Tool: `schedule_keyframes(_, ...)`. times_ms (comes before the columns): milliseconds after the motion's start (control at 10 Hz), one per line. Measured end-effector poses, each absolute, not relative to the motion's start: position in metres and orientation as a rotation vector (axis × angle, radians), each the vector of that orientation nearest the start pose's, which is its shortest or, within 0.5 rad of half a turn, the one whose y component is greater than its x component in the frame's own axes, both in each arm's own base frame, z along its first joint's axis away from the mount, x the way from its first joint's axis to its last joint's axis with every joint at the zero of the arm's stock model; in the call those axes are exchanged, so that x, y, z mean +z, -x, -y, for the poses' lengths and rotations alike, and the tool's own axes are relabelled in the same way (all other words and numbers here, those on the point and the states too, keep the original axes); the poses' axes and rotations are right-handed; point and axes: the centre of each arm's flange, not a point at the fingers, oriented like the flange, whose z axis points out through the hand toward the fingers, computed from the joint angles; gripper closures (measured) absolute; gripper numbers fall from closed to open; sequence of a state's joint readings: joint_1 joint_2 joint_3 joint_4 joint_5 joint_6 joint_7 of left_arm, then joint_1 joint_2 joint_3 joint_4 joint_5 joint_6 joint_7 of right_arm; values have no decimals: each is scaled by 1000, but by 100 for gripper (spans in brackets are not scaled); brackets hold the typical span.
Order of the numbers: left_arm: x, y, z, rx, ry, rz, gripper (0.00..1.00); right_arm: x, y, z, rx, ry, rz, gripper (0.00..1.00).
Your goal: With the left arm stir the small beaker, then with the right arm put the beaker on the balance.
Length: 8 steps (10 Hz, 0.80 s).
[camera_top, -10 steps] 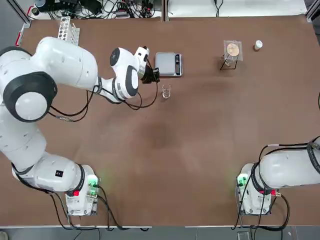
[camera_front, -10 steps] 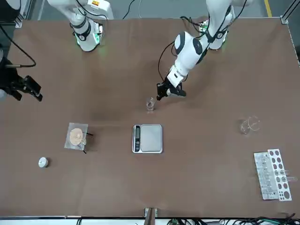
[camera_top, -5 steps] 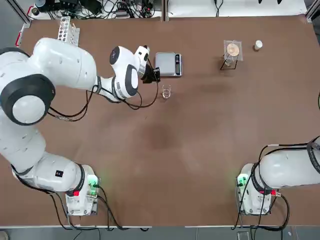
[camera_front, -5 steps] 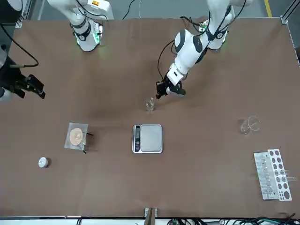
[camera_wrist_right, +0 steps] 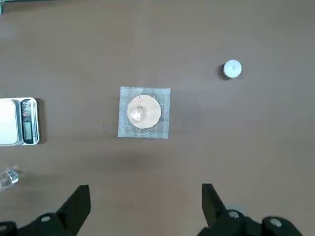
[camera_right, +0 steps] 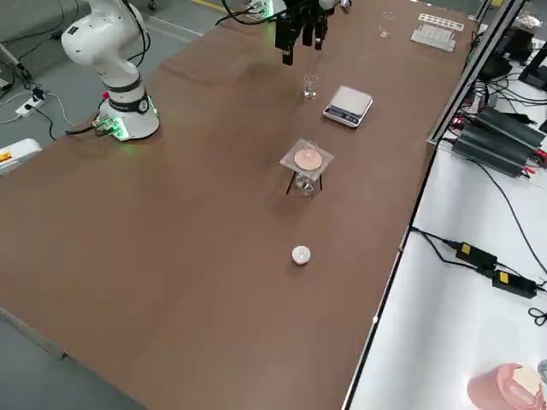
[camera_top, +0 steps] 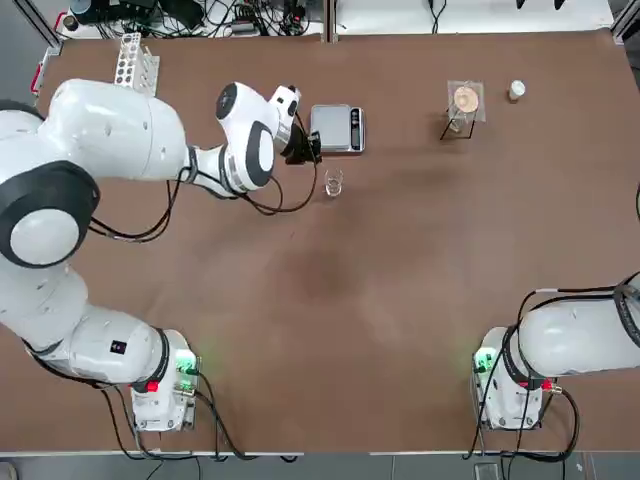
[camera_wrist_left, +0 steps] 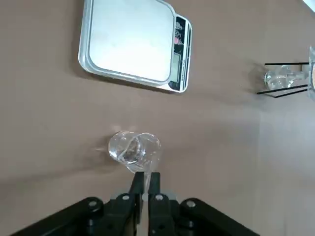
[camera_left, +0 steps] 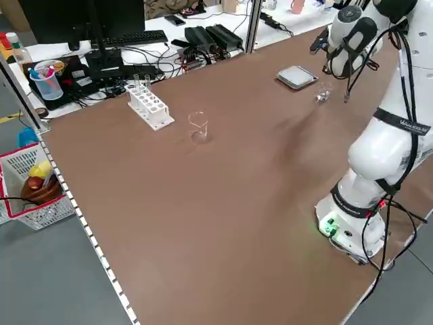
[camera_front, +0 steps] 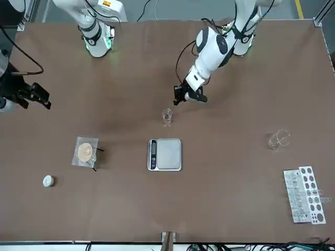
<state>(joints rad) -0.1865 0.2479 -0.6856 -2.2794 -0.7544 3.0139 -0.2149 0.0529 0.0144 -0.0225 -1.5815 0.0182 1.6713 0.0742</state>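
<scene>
The small beaker [camera_top: 332, 183] [camera_front: 167, 115] stands upright on the brown table, just in front of the balance [camera_top: 337, 128] [camera_front: 165, 154]. My left gripper [camera_top: 308, 152] [camera_front: 181, 98] hovers beside the beaker, shut on a thin clear rod [camera_wrist_left: 146, 178]. The rod's free end reaches the beaker [camera_wrist_left: 134, 147] at its rim; I cannot tell whether it dips inside. The balance pan [camera_wrist_left: 129, 43] is bare. My right gripper [camera_front: 31, 95] [camera_wrist_right: 145, 206] hangs open over the table's right side, far from the beaker, with nothing between its fingers.
A small stand with an orange-tan disc [camera_top: 465, 101] [camera_wrist_right: 143, 112] and a little white cap [camera_top: 516, 90] sit at the far right. A larger glass beaker [camera_front: 279, 138] and a test tube rack [camera_top: 134, 58] stand at the far left.
My left gripper with the rod has drawn slightly back from the small beaker. The beaker and balance have not moved. The right gripper stays open.
</scene>
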Motion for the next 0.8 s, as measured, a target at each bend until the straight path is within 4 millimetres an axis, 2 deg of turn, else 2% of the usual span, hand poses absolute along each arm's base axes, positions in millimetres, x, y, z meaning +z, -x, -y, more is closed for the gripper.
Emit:
schedule_keyframes(300,314,-401,391,200,-2531,-152,93,621,-568,-19,-116,3118,-31,0)
schedule_keyframes(800,329,-416,372,153,-2543,-169,93,621,-568,-19,-117,3119,-5,0)
